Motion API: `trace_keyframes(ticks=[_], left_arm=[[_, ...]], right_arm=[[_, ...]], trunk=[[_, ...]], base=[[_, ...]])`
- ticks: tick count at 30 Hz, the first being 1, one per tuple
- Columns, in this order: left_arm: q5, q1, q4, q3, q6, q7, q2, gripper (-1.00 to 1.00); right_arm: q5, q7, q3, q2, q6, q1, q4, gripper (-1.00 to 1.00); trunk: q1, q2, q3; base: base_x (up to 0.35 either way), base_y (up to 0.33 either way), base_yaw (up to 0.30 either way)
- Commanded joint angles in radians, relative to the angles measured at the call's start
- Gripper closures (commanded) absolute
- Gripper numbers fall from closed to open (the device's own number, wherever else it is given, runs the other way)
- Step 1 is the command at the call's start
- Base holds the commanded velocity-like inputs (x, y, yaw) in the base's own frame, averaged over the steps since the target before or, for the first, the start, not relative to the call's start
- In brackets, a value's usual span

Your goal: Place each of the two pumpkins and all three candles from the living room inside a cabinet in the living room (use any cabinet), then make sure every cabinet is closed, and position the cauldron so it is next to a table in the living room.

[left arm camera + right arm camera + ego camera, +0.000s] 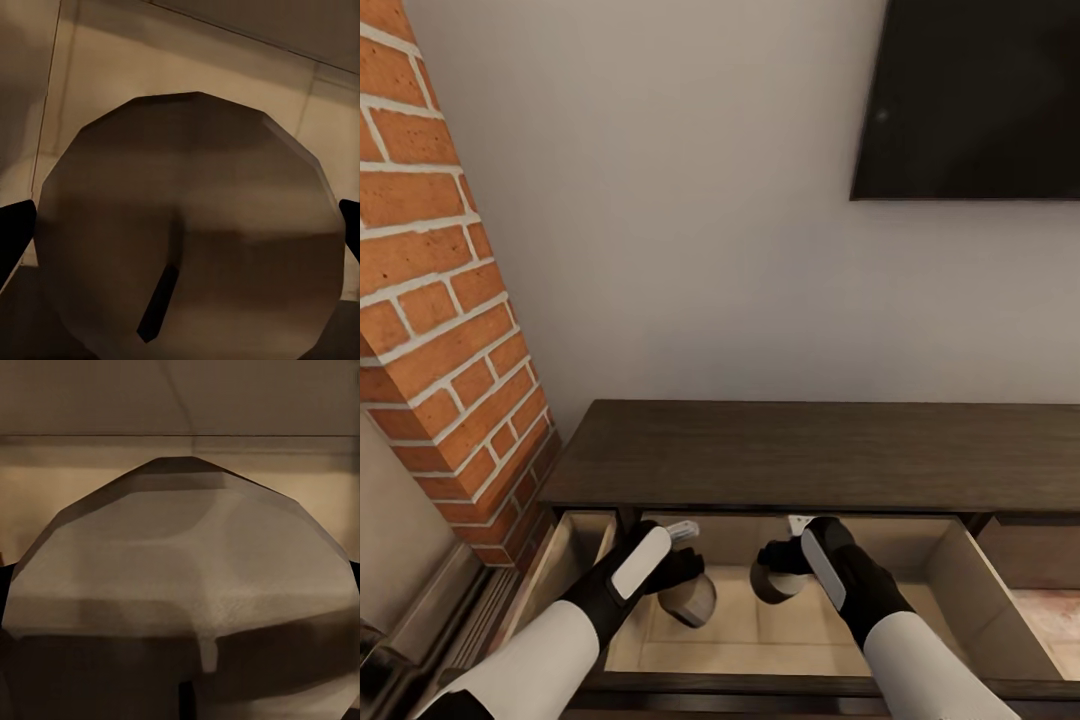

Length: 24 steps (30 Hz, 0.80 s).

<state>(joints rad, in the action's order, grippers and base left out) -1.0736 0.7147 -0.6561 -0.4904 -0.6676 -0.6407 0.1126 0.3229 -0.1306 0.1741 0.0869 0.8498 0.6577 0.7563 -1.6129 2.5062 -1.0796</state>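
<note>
Both grippers, left (pixel 682 578) and right (pixel 780 570), hang over the cabinet's (pixel 810 450) open drawer (pixel 1000 610), each clamped on a candle (pixel 695 600) (pixel 772 583) not yet released; setting them down and closing the drawer seem to remain

A plain pale wall (pixel 690 250) rises well beyond the left gripper (pixel 690 590) and the right gripper (pixel 775 578). High above and outward of the right gripper, a flat dark screen (pixel 970 100) hangs on that wall. Outward of the left gripper stands a red brick column (pixel 430 300) with pale mortar, slanting down to a beige-grey surface (pixel 395 540) at its foot. Just behind both grippers runs the dark-brown wooden top of a long low cabinet (pixel 810 455). Its open drawer (pixel 970 590), pale beige inside, surrounds them. Beyond the drawer's wall, outward of the right gripper, a patch of pale reddish floor (pixel 1052 615) shows. The light is soft and even.
</note>
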Motion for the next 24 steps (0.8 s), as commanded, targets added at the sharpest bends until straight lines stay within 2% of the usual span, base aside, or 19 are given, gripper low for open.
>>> trace_keyframes(ticks=[1,4,9,17,24], left_arm=[[-0.014,-0.002,-0.007,0.002,-0.005,-0.016,-0.003,1.00],[-0.024,-0.010,-0.024,0.019,-0.025,-0.033,-0.008,1.00],[-0.029,-0.012,-0.060,0.025,-0.064,-0.055,-0.011,1.00],[-0.031,-0.012,-0.062,0.028,-0.068,-0.054,-0.010,1.00],[-0.031,-0.010,-0.062,0.028,-0.070,-0.052,-0.010,1.00]], right_arm=[[0.011,-0.009,-0.003,-0.001,0.009,0.001,0.007,1.00],[0.010,-0.010,-0.015,-0.002,0.026,0.002,0.024,1.00],[0.009,-0.011,-0.020,-0.002,0.045,0.002,0.033,1.00],[0.008,-0.013,-0.021,-0.003,0.049,0.002,0.034,1.00],[0.007,-0.016,-0.022,-0.003,0.049,0.003,0.027,1.00]], trunk=[[0.000,0.000,-0.001],[0.000,0.000,-0.001],[0.000,0.000,-0.001],[0.000,0.000,-0.001],[-0.003,0.002,-0.028]], base=[[0.000,0.000,0.000],[0.000,0.000,0.000],[0.000,0.000,0.000],[0.000,0.000,0.000],[0.000,0.000,0.000]])
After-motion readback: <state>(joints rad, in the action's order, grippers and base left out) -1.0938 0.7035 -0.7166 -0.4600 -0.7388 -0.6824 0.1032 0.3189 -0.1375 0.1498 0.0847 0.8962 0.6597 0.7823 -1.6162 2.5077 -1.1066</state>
